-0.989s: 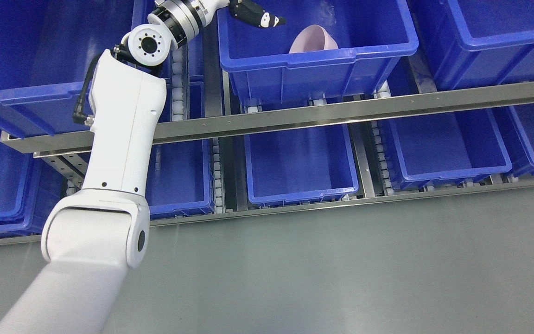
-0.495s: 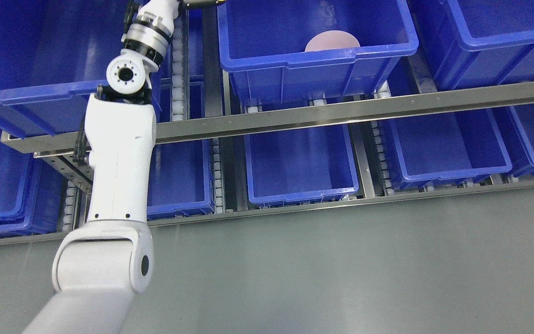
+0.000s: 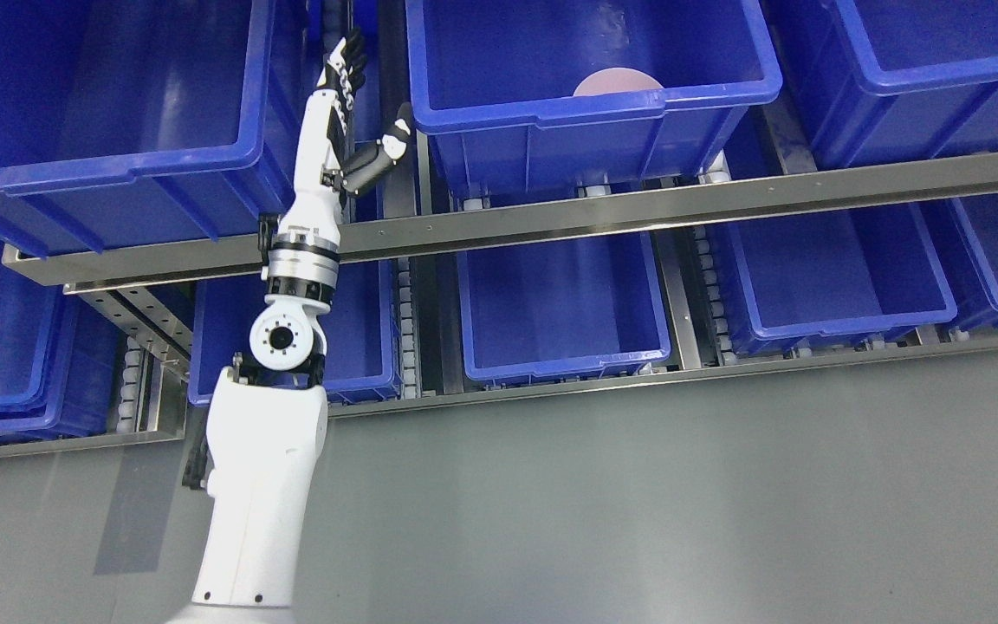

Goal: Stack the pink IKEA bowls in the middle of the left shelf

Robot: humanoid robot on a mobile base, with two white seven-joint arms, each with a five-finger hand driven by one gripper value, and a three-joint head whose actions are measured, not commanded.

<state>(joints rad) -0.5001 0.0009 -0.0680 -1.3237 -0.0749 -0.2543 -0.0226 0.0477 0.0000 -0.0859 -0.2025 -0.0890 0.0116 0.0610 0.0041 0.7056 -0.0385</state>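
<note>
Blue bins fill two tiers of a steel shelf [image 3: 638, 208] across the top half of the frame, grey floor below. Left hand [image 3: 339, 130] sits upper left of centre, in the gap between two upper bins, fingers stretched out straight, thumb sticking off to the side, holding nothing. Pink bowl [image 3: 618, 83] is in the upper middle bin [image 3: 594, 104], only its top peeking over the front wall.

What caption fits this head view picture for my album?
Open left robot hand beside the blue bin holding a pink bowl.
</note>
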